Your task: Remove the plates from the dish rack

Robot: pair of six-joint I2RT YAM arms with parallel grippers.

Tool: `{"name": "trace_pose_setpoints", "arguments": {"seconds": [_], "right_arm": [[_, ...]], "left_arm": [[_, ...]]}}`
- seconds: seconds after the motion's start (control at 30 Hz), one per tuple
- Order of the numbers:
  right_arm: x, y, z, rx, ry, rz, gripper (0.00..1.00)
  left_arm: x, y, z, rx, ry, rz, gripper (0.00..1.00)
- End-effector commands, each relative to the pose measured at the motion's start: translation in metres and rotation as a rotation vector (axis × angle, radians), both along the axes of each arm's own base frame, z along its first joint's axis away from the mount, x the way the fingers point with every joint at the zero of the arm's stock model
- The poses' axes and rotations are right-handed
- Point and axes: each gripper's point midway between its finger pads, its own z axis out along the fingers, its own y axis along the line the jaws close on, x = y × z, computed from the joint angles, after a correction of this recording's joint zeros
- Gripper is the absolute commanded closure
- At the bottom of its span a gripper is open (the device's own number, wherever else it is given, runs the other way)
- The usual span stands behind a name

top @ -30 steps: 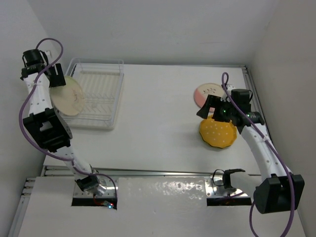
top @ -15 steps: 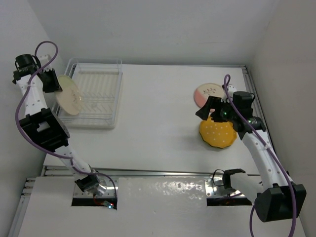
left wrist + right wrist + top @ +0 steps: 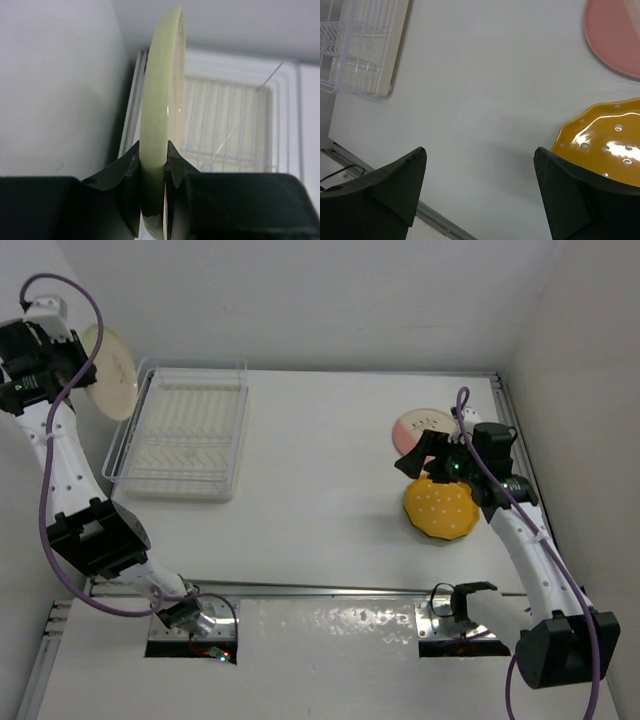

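Note:
My left gripper (image 3: 85, 355) is shut on the rim of a cream plate (image 3: 110, 372) and holds it on edge, high above the far-left corner of the clear dish rack (image 3: 232, 445). In the left wrist view the fingertips (image 3: 131, 155) pinch the plate's edge (image 3: 159, 90), with the rack (image 3: 280, 125) below. No plate shows in the rack's slots. An orange dotted plate (image 3: 442, 510) and a white-and-pink plate (image 3: 418, 424) lie on the table at right. My right gripper (image 3: 420, 455) hangs open just left of them, with nothing between its fingers (image 3: 479, 150).
White walls close in on the left, the back and the right, and the held plate is near the left wall (image 3: 55, 85). A metal rail (image 3: 300, 588) runs along the table's near edge. The orange plate (image 3: 605, 145) sits beside my right fingertip.
My left gripper closed on the cream plate and lifted it up out of the rack toward the far-left corner. My right arm hardly moved.

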Motion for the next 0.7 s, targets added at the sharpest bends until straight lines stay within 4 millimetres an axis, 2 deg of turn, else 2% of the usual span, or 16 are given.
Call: {"name": "trace_pose_setpoints", "arguments": {"seconds": [0.0, 0.07, 0.1, 0.13, 0.2, 0.23, 0.27, 0.3, 0.33, 0.37, 0.4, 0.43, 0.47, 0.5, 0.57, 0.67], "right_arm": [[0.012, 0.009, 0.021, 0.042, -0.068, 0.020, 0.14], [0.017, 0.013, 0.024, 0.071, -0.070, 0.029, 0.14], [0.020, 0.016, 0.030, 0.083, -0.080, 0.035, 0.18], [0.023, 0.021, 0.031, 0.104, -0.071, 0.059, 0.24], [0.032, 0.033, 0.052, 0.136, -0.105, 0.096, 0.37], [0.037, 0.046, 0.048, 0.141, -0.079, 0.129, 0.37], [0.041, 0.054, 0.052, 0.132, -0.084, 0.155, 0.35], [0.049, 0.064, 0.072, 0.127, -0.126, 0.186, 0.31], [0.053, 0.074, 0.075, 0.115, -0.129, 0.216, 0.24], [0.062, 0.095, 0.082, 0.105, -0.140, 0.273, 0.21], [0.066, 0.105, 0.086, 0.114, -0.143, 0.298, 0.18], [0.070, 0.118, 0.095, 0.161, -0.157, 0.331, 0.13], [0.082, 0.126, 0.097, 0.188, -0.160, 0.343, 0.02], [0.088, 0.130, 0.100, 0.208, -0.169, 0.345, 0.01], [0.100, 0.142, 0.105, 0.216, -0.203, 0.374, 0.01], [0.100, 0.161, 0.105, 0.200, -0.244, 0.465, 0.01]], "left_arm": [[0.004, -0.031, 0.130, 0.106, -0.371, -0.113, 1.00], [0.004, -0.040, 0.140, 0.052, -0.401, -0.128, 1.00], [0.002, -0.049, 0.150, 0.029, -0.424, -0.161, 1.00], [0.004, -0.059, 0.150, -0.008, -0.425, -0.193, 1.00], [0.009, -0.105, 0.144, -0.145, -0.406, -0.338, 1.00], [0.010, -0.125, 0.136, -0.191, -0.373, -0.391, 1.00], [0.013, -0.148, 0.121, -0.220, -0.329, -0.447, 1.00], [0.014, -0.172, 0.109, -0.234, -0.293, -0.513, 1.00], [0.011, -0.217, 0.101, -0.253, -0.259, -0.623, 1.00], [0.009, -0.240, 0.082, -0.268, -0.217, -0.705, 1.00], [0.005, -0.269, 0.074, -0.291, -0.191, -0.787, 1.00], [0.002, -0.281, 0.068, -0.317, -0.172, -0.821, 1.00], [-0.004, -0.295, 0.060, -0.353, -0.146, -0.879, 1.00], [-0.009, -0.311, 0.057, -0.370, -0.131, -0.928, 1.00], [-0.019, -0.327, 0.050, -0.398, -0.108, -1.006, 1.00], [-0.037, -0.351, 0.043, -0.422, -0.079, -1.126, 1.00]]}}
